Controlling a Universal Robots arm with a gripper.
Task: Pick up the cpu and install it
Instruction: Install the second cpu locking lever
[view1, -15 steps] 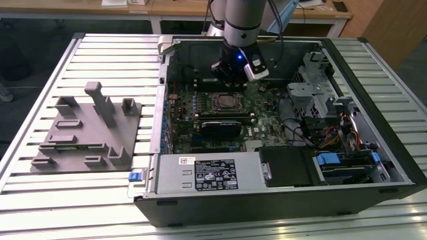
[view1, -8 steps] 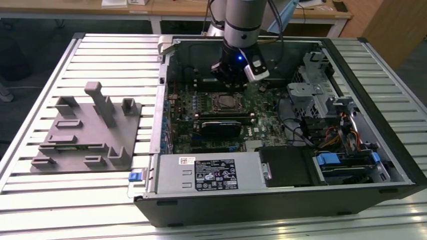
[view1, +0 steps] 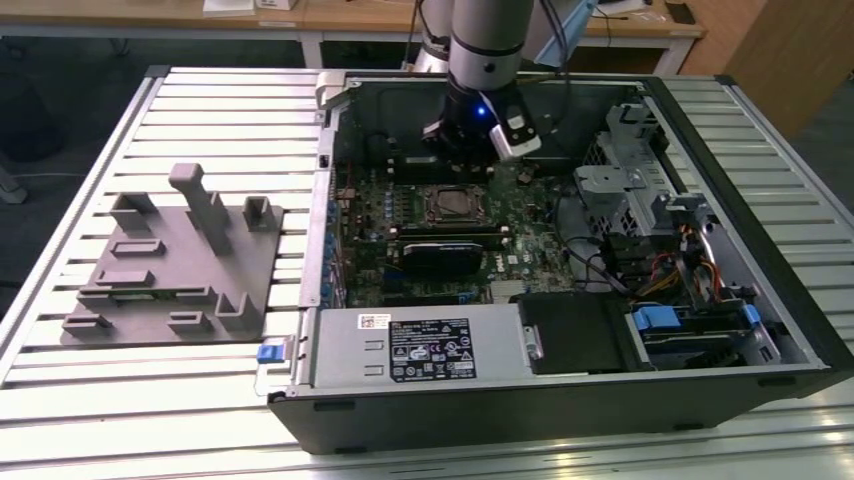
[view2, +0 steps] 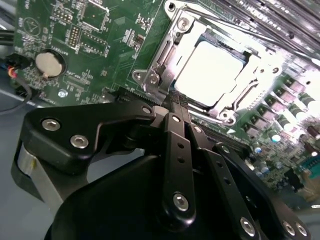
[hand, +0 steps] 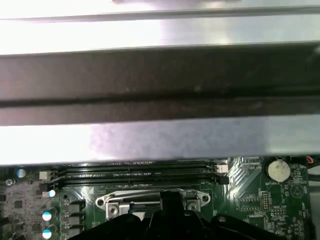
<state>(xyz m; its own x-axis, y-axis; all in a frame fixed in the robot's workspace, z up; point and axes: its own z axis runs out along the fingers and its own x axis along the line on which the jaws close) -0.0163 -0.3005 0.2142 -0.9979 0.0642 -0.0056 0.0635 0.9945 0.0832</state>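
The cpu (view2: 210, 70), a pale silvery square, lies flat inside the metal-framed socket (view2: 165, 65) on the green motherboard. In the exterior view the socket (view1: 451, 203) sits mid-board inside the open computer case (view1: 747, 300). My gripper (view1: 475, 150) hangs just over the board at the socket's far side. In the second wrist view my gripper (view2: 178, 100) has its two thin black fingers pressed together, tips close to the socket frame's edge, with nothing between them. The first wrist view has the gripper (hand: 170, 202) in front of the socket's metal frame (hand: 120, 204).
Grey plastic holder blocks (view1: 174, 260) stand on the slatted table at the exterior view's left. Inside the case are a power supply (view1: 427, 345), a drive cage (view1: 641, 200) with cables, memory slots (hand: 140, 172) and a coin battery (view2: 50, 64). The case wall (hand: 160, 85) rises close behind the board.
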